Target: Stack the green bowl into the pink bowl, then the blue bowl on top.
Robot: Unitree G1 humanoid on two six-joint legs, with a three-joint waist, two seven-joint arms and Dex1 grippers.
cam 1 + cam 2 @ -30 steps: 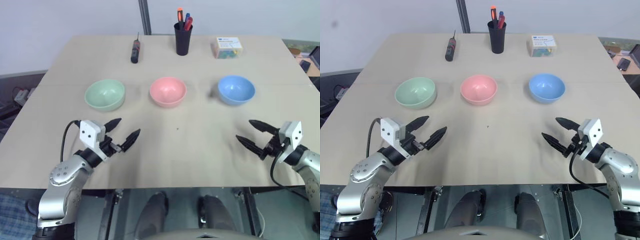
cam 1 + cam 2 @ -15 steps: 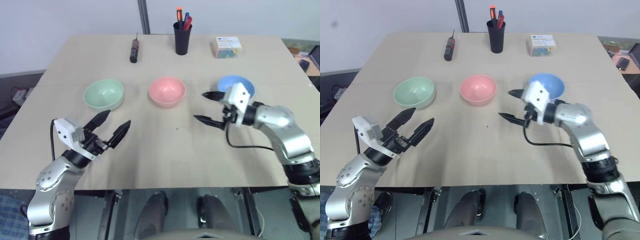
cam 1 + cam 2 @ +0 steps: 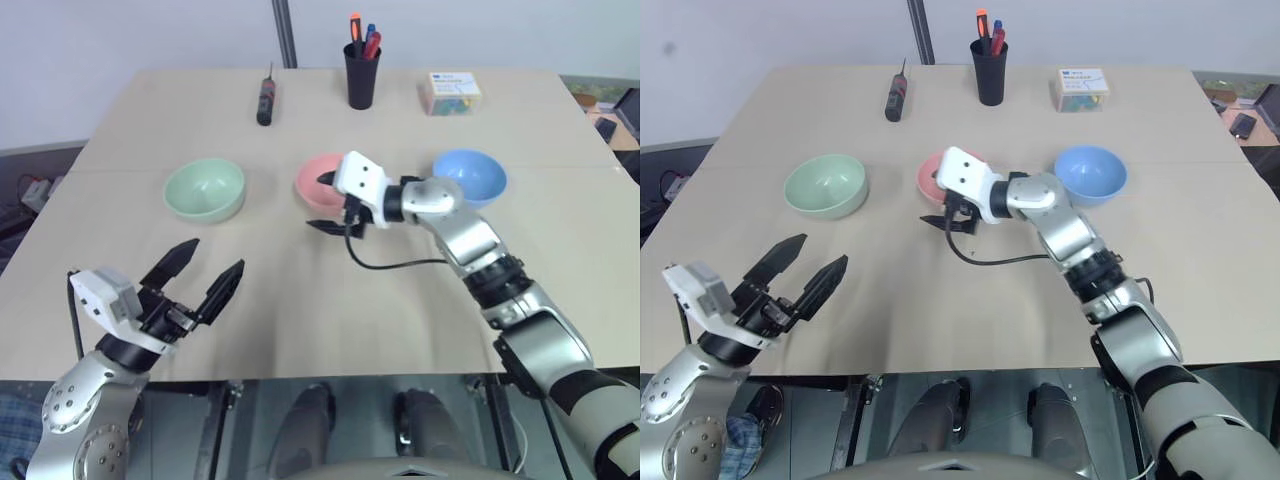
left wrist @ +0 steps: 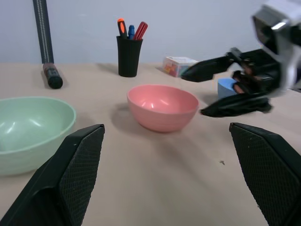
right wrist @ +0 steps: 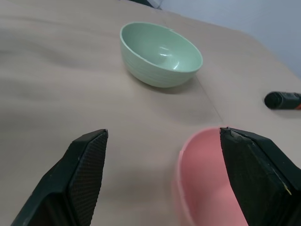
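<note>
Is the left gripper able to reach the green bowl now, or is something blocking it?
Probably yes. The left gripper is open, and only bare table lies between it and the green bowl. The right gripper is at the pink bowl, off to the side.

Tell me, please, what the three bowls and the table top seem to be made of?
The green bowl, pink bowl and blue bowl look like smooth plastic: plain uniform colour, soft glossy highlights inside, faint ridges outside. The table looks like matte beige laminate or wood board; which one is unclear.
</note>
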